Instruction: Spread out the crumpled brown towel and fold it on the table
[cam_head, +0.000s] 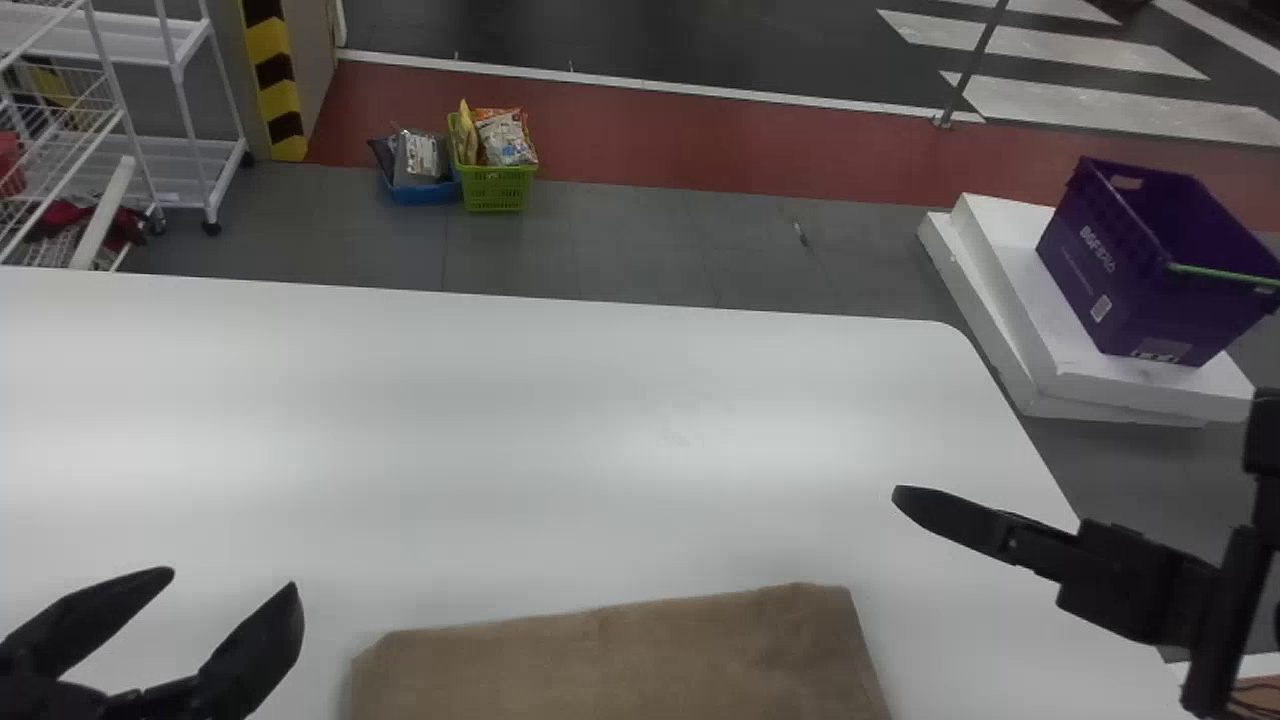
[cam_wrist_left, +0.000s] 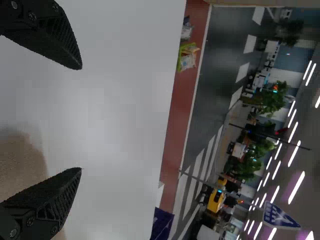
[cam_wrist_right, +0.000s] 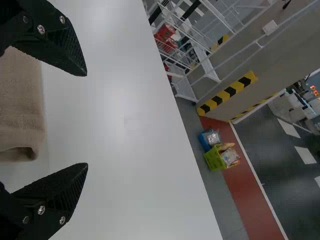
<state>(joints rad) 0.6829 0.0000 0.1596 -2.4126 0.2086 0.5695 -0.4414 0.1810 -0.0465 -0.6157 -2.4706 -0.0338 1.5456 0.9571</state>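
Brown towel (cam_head: 620, 660) lies on the near part of the white table (cam_head: 520, 430), mostly flat, far edge fairly straight, one corner curled in the right wrist view. Left gripper (cam_head: 233, 581) sits just left of it, claw wide, nothing between the fingers. Right gripper (cam_head: 1000, 535) is over the table's right side, also spread wide and empty. Past the table: purple basket (cam_head: 1130, 270) on white slabs (cam_head: 1010, 300) at right, green basket (cam_head: 496, 187) beside blue basket (cam_head: 425, 192), white rack (cam_head: 185, 150) at left.

Left tool (cam_head: 232, 582) spread wide; right tool (cam_head: 1130, 585) likewise.
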